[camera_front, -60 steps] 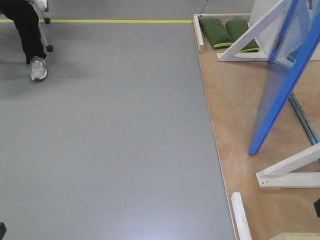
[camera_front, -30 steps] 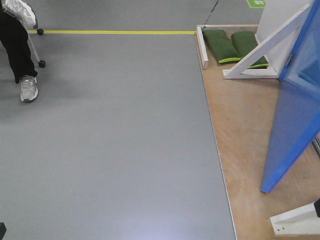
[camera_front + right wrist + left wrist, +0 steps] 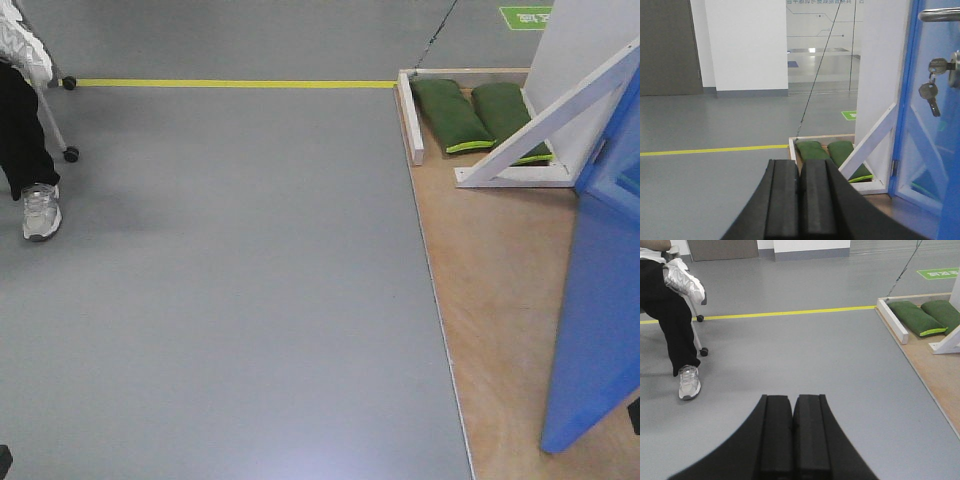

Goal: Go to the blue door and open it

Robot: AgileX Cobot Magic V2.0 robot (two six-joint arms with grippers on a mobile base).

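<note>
The blue door (image 3: 603, 300) stands on the right edge of the front view, a glossy panel whose lower corner rests on the wooden platform (image 3: 490, 300). The right wrist view shows the blue door (image 3: 922, 150) close on the right, with its metal lever handle (image 3: 940, 14) at the top and keys (image 3: 930, 97) hanging from the lock. My right gripper (image 3: 800, 162) is shut and empty, left of the door and apart from it. My left gripper (image 3: 792, 397) is shut and empty over the grey floor.
A white angled support beam (image 3: 545, 125) braces the door frame, with green sandbags (image 3: 455, 115) behind it. A low white rail (image 3: 410, 115) edges the platform. A yellow floor line (image 3: 230, 83) runs across. A seated person's leg and shoe (image 3: 40, 210) are at far left.
The whole scene has slid down and the door toward the right edge while growing larger; the view has advanced toward the platform. The person has shifted to the left edge. Both grippers stay shut.
</note>
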